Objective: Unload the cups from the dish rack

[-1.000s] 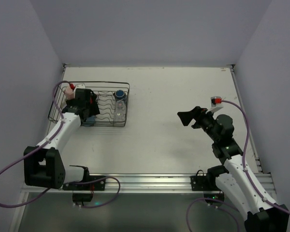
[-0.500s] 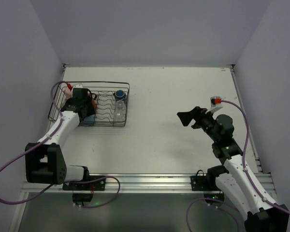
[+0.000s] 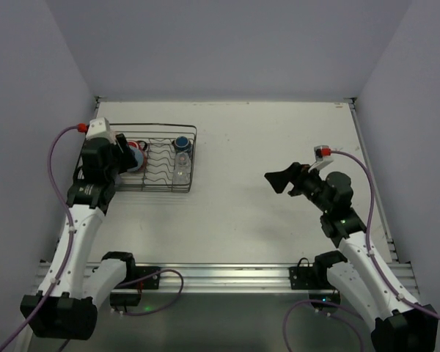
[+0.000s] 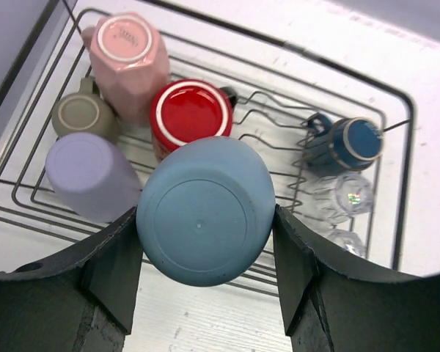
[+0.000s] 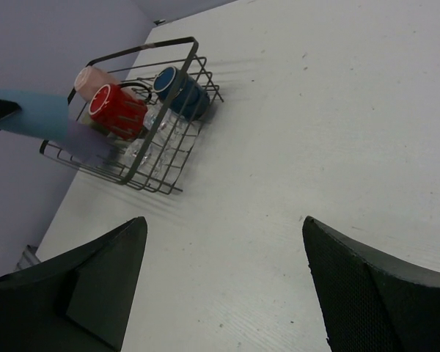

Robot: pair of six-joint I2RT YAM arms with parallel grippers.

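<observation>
Left wrist view: the left claw (image 4: pixel 204 260) gripped a pale blue cup (image 4: pixel 205 209) above the dish rack (image 4: pixel 275 136), seemingly to clear its wires; the right claw (image 5: pixel 224 224) gaped idle.

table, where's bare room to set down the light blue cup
Widest free patch for the light blue cup: bare table between the dish rack and the right gripper. The strip on the rack's near side is also free. Crowded: the rack's left end, with pink cup, red mug, olive mug and lavender tumbler.
</observation>
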